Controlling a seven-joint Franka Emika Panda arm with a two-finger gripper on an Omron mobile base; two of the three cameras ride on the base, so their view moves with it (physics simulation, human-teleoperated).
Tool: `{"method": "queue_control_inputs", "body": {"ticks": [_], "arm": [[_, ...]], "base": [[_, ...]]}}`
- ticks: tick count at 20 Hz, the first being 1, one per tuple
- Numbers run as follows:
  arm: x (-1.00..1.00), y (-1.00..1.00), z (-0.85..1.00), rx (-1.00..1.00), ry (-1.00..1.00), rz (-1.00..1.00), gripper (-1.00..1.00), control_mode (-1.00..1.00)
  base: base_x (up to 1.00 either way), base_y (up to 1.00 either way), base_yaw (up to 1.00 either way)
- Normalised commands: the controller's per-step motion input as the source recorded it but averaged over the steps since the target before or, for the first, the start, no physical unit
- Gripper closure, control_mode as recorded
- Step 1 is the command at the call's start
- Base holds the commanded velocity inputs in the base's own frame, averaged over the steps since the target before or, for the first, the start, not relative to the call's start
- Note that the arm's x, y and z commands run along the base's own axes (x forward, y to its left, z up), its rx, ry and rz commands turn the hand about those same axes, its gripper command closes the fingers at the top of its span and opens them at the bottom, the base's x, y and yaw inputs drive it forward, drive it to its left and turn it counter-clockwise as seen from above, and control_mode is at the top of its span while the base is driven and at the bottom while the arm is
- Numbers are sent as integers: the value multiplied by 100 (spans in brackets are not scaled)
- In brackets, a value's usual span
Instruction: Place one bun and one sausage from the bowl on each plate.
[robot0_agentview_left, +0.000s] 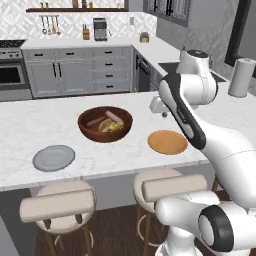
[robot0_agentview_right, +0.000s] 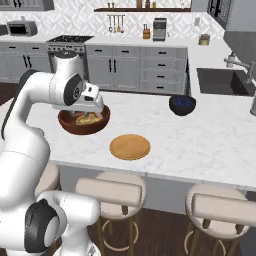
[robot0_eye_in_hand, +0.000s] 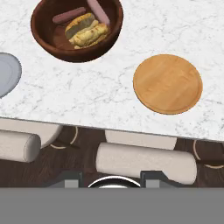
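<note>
The bowl (robot0_agentview_left: 105, 124) was seen on the table (robot0_agentview_left: 30, 125) between the grey plate (robot0_agentview_left: 53, 157) and the orange plate (robot0_agentview_left: 167, 142), with two sausages (robot0_eye_in_hand: 69, 15) and two buns (robot0_eye_in_hand: 87, 30) inside; both plates were bare, so nothing of the task was judged done. The gripper (robot0_agentview_left: 159, 106) was held high above the table, on the near side of the orange plate and well apart from the bowl; how far the fingers (robot0_eye_in_hand: 151, 177) stood open could not be told, and nothing was seen held. In the hand view the buns were lying side by side, their long axes running slightly up to the right, with one sausage roughly parallel beyond them and the other angled along the far wall. A grasp across the wrong axis was judged likely to slip, and the crowded buns could be nudged or lifted together; a low approach could also strike the bowl's rim.
</note>
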Motion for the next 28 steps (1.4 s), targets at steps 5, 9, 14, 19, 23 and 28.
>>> {"method": "queue_control_inputs", "body": {"ticks": [5, 9, 14, 19, 23, 28], "arm": [[0, 1, 0, 0, 0, 0, -100, 100], [0, 0, 0, 0, 0, 0, -100, 100], [0, 0, 0, 0, 0, 0, -100, 100], [0, 0, 0, 0, 0, 0, -100, 100], [0, 0, 0, 0, 0, 0, -100, 100], [0, 0, 0, 0, 0, 0, -100, 100]], "base": [[0, 41, -1], [3, 89, -3], [35, 53, -5], [73, -6, 2], [82, -29, -2], [82, -10, -7]]}}
